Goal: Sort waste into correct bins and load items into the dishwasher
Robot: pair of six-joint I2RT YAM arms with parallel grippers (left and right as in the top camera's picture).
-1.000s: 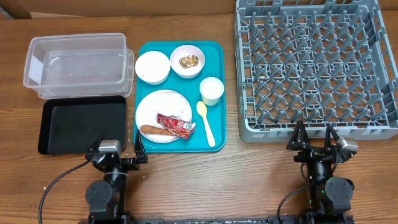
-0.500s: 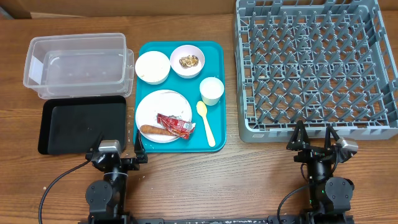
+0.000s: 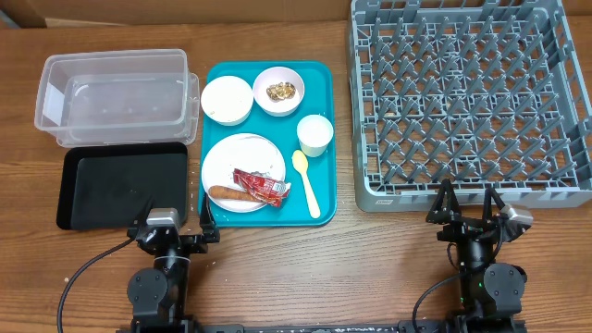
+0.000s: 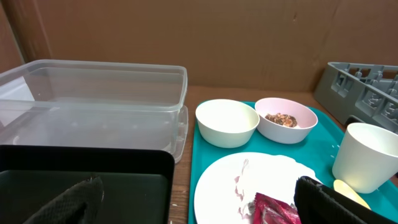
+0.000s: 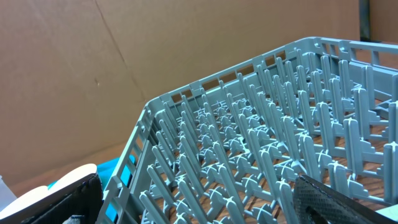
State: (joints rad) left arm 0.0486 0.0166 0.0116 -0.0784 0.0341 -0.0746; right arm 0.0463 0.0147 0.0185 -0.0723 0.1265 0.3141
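Observation:
A teal tray (image 3: 319, 166) holds a round plate (image 3: 222, 162) with a brown sausage (image 3: 227, 195) and a red wrapper (image 3: 261, 184). It also holds an empty white bowl (image 3: 227, 99), a bowl of brown crumbs (image 3: 279, 91), a white cup (image 3: 315, 135) and a yellow spoon (image 3: 306, 180). The clear tub (image 3: 116, 95) and black tray (image 3: 120, 183) lie to the left. The grey rack (image 3: 467, 97) stands at the right. My left gripper (image 3: 176, 217) is open and empty near the black tray. My right gripper (image 3: 470, 205) is open and empty before the rack. Crumpled white paper shows on the plate.
In the left wrist view the clear tub (image 4: 93, 99), black tray (image 4: 87, 180), two bowls (image 4: 227, 121), plate (image 4: 249, 180) and cup (image 4: 367, 155) lie ahead. In the right wrist view the rack's pegs (image 5: 261, 162) fill the frame. Cardboard walls stand behind the table.

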